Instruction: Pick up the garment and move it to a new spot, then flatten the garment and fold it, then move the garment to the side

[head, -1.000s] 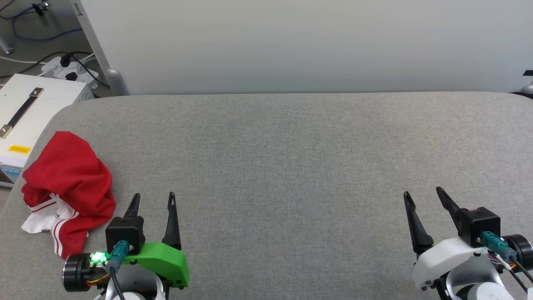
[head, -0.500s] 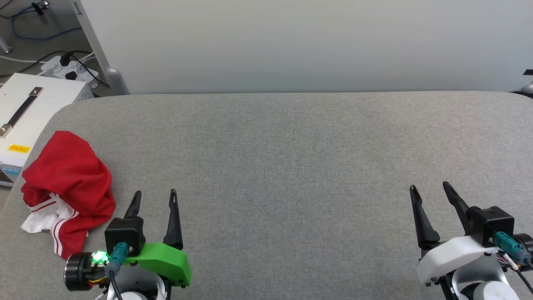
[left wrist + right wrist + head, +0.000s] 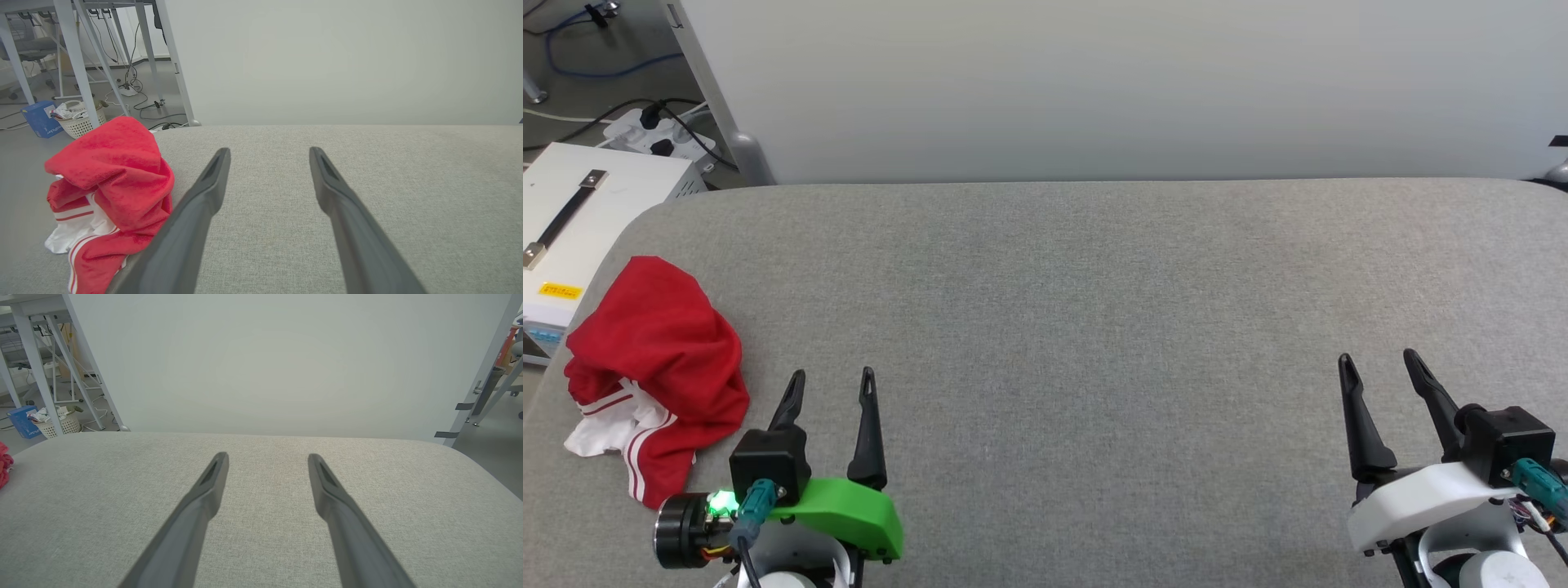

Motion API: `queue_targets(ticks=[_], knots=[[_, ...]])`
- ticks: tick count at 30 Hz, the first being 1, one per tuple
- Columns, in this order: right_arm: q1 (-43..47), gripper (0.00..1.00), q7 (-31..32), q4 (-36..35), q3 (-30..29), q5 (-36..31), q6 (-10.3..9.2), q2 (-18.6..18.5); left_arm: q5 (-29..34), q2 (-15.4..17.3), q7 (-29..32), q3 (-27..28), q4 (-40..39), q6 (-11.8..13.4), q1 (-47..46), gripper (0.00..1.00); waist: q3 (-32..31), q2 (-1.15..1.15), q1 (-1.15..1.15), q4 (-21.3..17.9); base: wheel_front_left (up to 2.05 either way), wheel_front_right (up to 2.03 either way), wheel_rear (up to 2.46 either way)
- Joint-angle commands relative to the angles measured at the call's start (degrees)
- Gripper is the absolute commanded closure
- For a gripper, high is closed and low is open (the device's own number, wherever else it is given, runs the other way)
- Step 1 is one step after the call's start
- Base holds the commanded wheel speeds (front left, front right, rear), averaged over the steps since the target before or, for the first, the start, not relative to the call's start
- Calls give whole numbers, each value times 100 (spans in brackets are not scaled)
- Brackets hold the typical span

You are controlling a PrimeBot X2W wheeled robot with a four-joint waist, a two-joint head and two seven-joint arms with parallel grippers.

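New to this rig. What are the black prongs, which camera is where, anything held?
It is a two-armed robot at a grey padded table. The picture with both arms is from a camera on its head, looking down: left gripper at lower left, right gripper at lower right. The black prongs are their fingers. The other two pictures are from a camera on each wrist, looking along that gripper's fingers. On the table lies a crumpled red shirt with white striped trim, near the left edge, beside the left gripper. Both grippers are open and hold nothing.
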Motion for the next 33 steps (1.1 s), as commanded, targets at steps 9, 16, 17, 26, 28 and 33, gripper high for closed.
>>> queue_targets(ticks=[9,16,17,26,28,33], knots=[[108,0,-160,-45,-37,202,-2,3,-122,-10,-150,-54,-1,44,-23,0,12,0,0,7,0,0,0],[134,0,-243,-37,-47,270,-2,4,-155,-11,-234,-84,25,63,-13,0,28,0,0,7,0,0,0],[137,0,-253,-39,-47,277,-2,4,-159,-11,-244,-88,28,65,-11,0,29,0,0,8,0,0,0],[177,0,-359,-68,-72,344,-3,4,-202,-13,-352,-141,54,77,-13,0,37,0,0,19,0,0,0],[210,0,-406,-54,-77,378,-3,5,-226,-14,-400,-162,69,82,-12,0,38,0,0,24,0,0,0],[238,0,-466,-61,-95,436,-3,5,-236,-15,-460,-193,87,109,-10,0,48,0,0,35,0,0,0]])
